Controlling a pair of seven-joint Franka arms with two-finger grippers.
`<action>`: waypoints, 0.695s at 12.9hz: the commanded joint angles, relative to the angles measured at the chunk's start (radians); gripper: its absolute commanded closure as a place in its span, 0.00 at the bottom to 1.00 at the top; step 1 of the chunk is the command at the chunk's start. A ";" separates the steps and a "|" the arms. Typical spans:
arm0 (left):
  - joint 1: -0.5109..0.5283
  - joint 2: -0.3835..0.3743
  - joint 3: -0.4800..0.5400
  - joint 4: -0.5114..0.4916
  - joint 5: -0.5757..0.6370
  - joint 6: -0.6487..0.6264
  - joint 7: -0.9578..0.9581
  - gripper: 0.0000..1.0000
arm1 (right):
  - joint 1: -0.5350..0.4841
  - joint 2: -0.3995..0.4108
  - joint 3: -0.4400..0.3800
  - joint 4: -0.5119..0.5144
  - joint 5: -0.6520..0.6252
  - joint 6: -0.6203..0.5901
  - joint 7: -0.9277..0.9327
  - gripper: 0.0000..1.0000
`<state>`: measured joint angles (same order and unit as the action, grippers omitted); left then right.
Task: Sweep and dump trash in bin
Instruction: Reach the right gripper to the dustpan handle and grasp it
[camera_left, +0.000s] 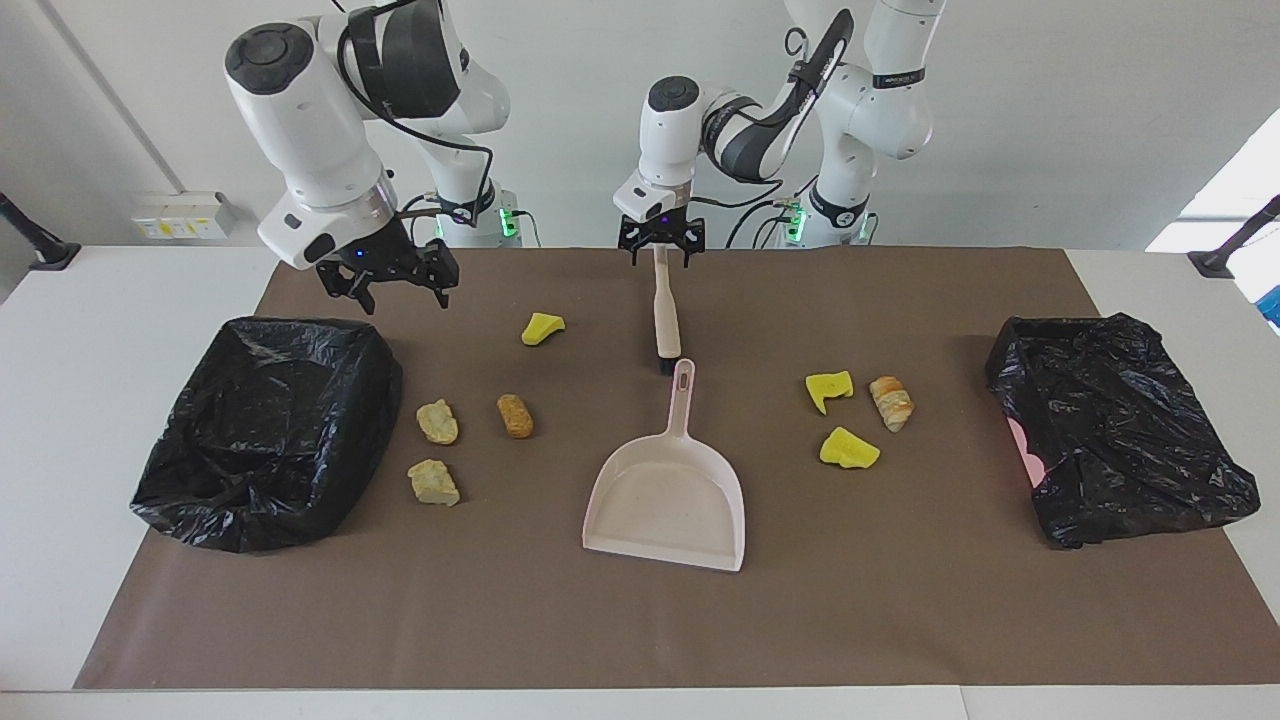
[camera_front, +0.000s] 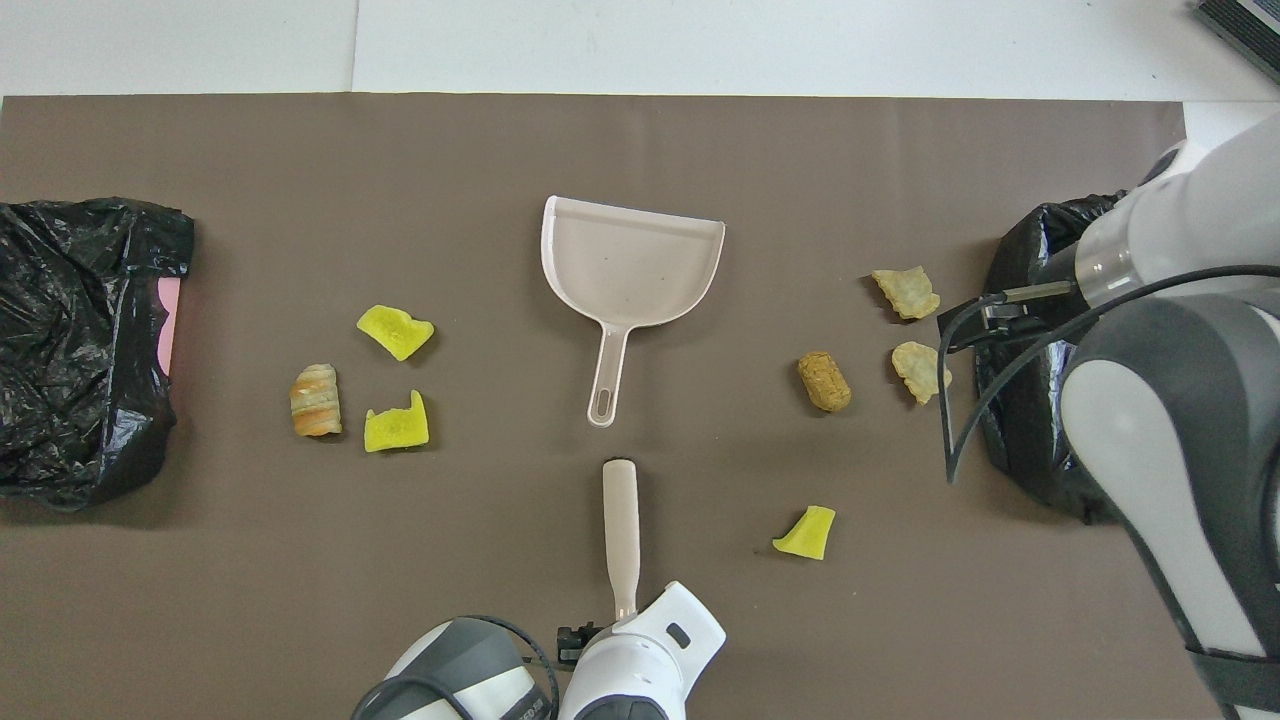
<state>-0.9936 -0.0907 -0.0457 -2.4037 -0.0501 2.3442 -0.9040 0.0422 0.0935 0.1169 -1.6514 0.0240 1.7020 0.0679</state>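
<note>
Several lumps of trash lie on the brown mat. A yellow one (camera_left: 543, 327), a brown one (camera_left: 515, 415) and two tan ones (camera_left: 437, 421) (camera_left: 433, 482) lie toward the right arm's end. Two yellow ones (camera_left: 829, 390) (camera_left: 849, 449) and a bread-like one (camera_left: 890, 402) lie toward the left arm's end. The brush (camera_left: 665, 310) lies mid-mat, nearer to the robots than the pink dustpan (camera_left: 667, 495). My left gripper (camera_left: 660, 252) is open over the brush handle's end. My right gripper (camera_left: 392, 290) hangs open over the mat beside the black-bagged bin (camera_left: 265, 430).
A second black-bagged bin (camera_left: 1120, 425) stands at the left arm's end of the mat. In the overhead view the right arm (camera_front: 1170, 400) covers part of the bin (camera_front: 1030, 260) at its end, and the left wrist (camera_front: 640, 670) covers the brush handle's end.
</note>
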 joint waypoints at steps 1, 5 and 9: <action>-0.028 -0.009 0.020 -0.035 -0.011 0.038 -0.010 0.00 | 0.037 0.057 0.003 0.030 0.013 0.024 0.097 0.00; -0.048 0.026 0.020 -0.034 -0.011 0.038 -0.003 0.00 | 0.099 0.144 0.006 0.114 0.031 0.073 0.187 0.00; -0.053 0.054 0.023 -0.002 -0.011 0.026 -0.009 0.00 | 0.166 0.187 0.006 0.113 0.073 0.142 0.230 0.00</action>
<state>-1.0245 -0.0447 -0.0447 -2.4202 -0.0501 2.3672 -0.9059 0.1921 0.2468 0.1209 -1.5670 0.0747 1.8328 0.2721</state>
